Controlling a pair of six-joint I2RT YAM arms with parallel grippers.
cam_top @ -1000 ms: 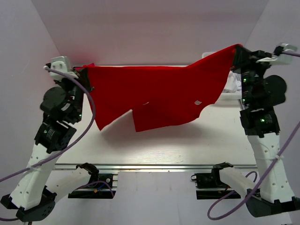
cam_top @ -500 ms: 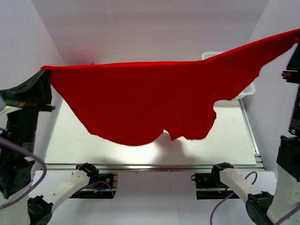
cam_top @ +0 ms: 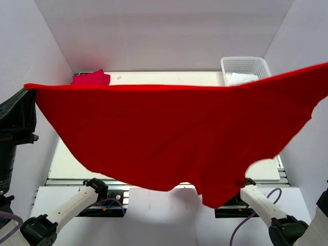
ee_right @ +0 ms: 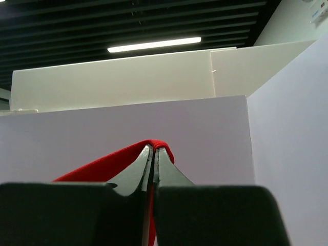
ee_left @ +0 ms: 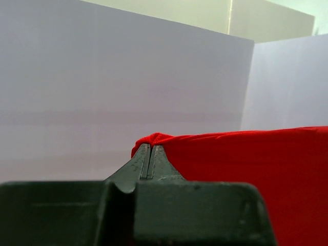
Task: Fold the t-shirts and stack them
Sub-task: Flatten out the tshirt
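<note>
The bright red t-shirt (cam_top: pixel 174 138) hangs spread wide in the air, high above the table and close to the top camera. My left gripper (cam_top: pixel 28 87) is shut on its left corner; in the left wrist view (ee_left: pixel 148 146) the red cloth (ee_left: pixel 246 159) bunches at the closed fingertips. My right gripper (ee_right: pixel 154 148) is shut on the right corner, with red cloth (ee_right: pixel 97 166) draped over the tips; it is outside the top view at the right edge. The pinkish crimson t-shirt (cam_top: pixel 90 78) lies folded at the table's far left corner.
A white mesh basket (cam_top: pixel 246 66) with white cloth inside stands at the far right corner. The white table top (cam_top: pixel 66 164) shows below the hanging shirt. White walls (cam_top: pixel 46 46) enclose the left, back and right sides.
Both arms have lifted and moved apart, raising the red shirt toward the camera and stretching it wide. The pinkish shirt and the basket, partly hidden before, now show behind it.
</note>
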